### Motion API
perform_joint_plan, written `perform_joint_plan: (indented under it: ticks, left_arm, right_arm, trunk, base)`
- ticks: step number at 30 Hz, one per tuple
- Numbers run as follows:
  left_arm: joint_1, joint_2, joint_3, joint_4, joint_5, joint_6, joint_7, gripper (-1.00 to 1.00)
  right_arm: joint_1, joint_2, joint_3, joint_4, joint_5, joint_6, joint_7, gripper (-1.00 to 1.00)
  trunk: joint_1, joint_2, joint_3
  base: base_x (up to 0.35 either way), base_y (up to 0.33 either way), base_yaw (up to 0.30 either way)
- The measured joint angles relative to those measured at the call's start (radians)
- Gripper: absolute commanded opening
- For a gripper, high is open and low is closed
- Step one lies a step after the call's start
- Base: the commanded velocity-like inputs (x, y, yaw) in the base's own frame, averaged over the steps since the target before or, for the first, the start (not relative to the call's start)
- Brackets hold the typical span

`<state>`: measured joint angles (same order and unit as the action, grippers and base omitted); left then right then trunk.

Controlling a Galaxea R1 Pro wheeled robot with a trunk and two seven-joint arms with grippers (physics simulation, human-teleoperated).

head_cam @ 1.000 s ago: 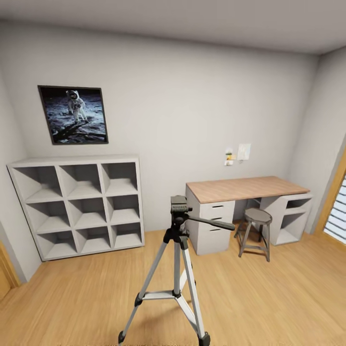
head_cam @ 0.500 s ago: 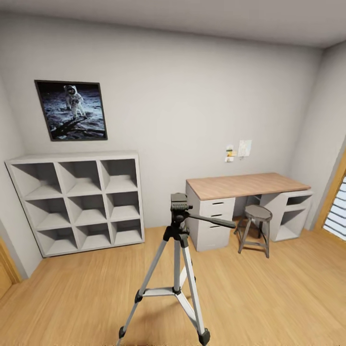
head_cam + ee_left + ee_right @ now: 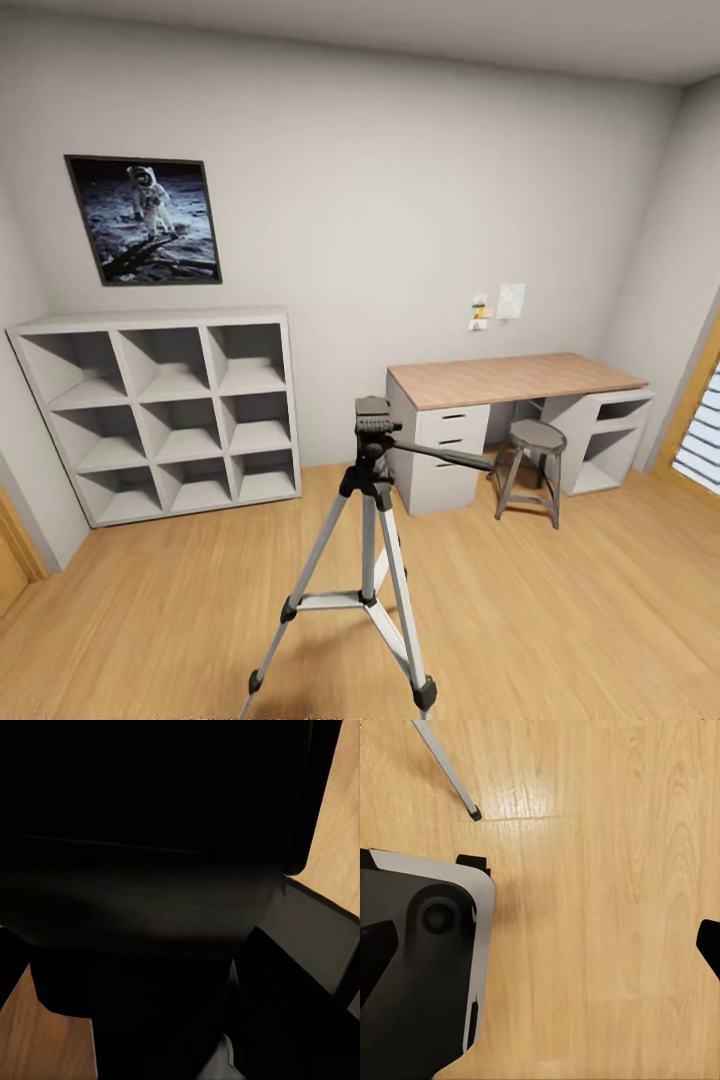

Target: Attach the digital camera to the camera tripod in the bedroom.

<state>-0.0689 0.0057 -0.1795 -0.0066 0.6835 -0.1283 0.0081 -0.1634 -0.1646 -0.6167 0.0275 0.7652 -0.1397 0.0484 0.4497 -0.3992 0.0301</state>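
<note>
The camera tripod (image 3: 372, 470) stands on the plank floor in the middle of the bedroom, close in front of me. Its silver legs are spread, its black head (image 3: 372, 424) is bare on top, and its thin pan handle (image 3: 450, 458) points right. One tripod foot (image 3: 473, 814) shows in the right wrist view. My right gripper (image 3: 540, 952) hangs over bare floor, open, with its dark fingertips (image 3: 710, 945) far apart and nothing between them. A black bulk (image 3: 150, 870) sits close against the lens in the left wrist view, and I cannot make out what it is. The digital camera is hidden.
White cube shelving (image 3: 160, 410) stands against the back wall at left under an astronaut picture (image 3: 145, 220). A wood-topped desk (image 3: 515, 378) with a round stool (image 3: 530, 470) is at right. My own base (image 3: 427, 967) shows beside the right gripper. A window edge (image 3: 700, 420) lies far right.
The whole head view has shifted, with the room's things now sitting a little higher and more of the tripod's feet showing. The camera moved, and nothing in the room did.
</note>
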Motion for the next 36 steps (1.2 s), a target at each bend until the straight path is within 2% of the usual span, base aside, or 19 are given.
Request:
perform_joint_plan:
  ticks: [36]
  left_arm:
    - [0.001,0.0,-0.002,0.0,-0.001,0.0,0.0,-1.0]
  right_arm:
    - [0.001,-0.005,0.0,0.0,0.002,0.001,0.001,1.0]
  trunk:
    - [0.0,0.002,-0.056]
  base:
    - [0.0,0.0,0.0]
